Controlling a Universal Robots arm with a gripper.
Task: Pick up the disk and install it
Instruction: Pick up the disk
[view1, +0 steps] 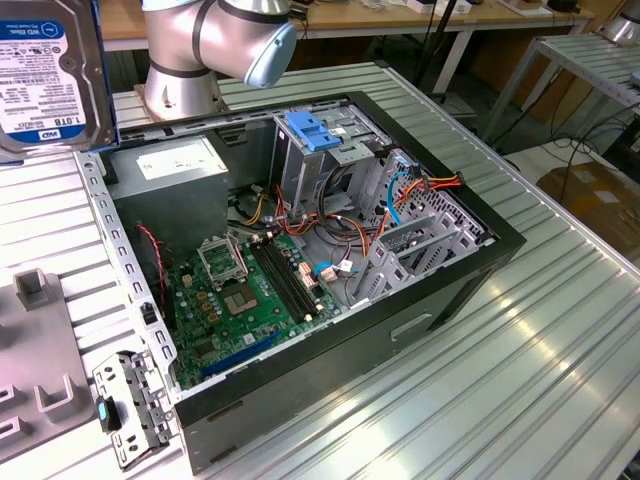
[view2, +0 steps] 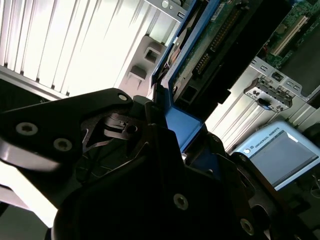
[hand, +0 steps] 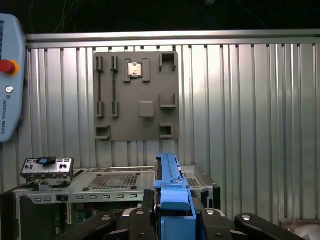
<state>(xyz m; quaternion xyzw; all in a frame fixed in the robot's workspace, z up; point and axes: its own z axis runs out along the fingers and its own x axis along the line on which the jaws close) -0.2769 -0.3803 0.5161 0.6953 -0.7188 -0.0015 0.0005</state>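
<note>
Exterior view: disk over ribbed metal table, workbenches behind.

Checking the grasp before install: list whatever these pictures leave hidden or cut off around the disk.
Exterior view: the disk runs off the top and left edges, so its held end is cut off.
Second wrist view: the end effector's dark body covers the disk's near end; pad contact is hidden.
First wrist view: the disk is edge-on, showing its blue rail; the label faces away. The computer case's frame hides part of its inside.
</note>
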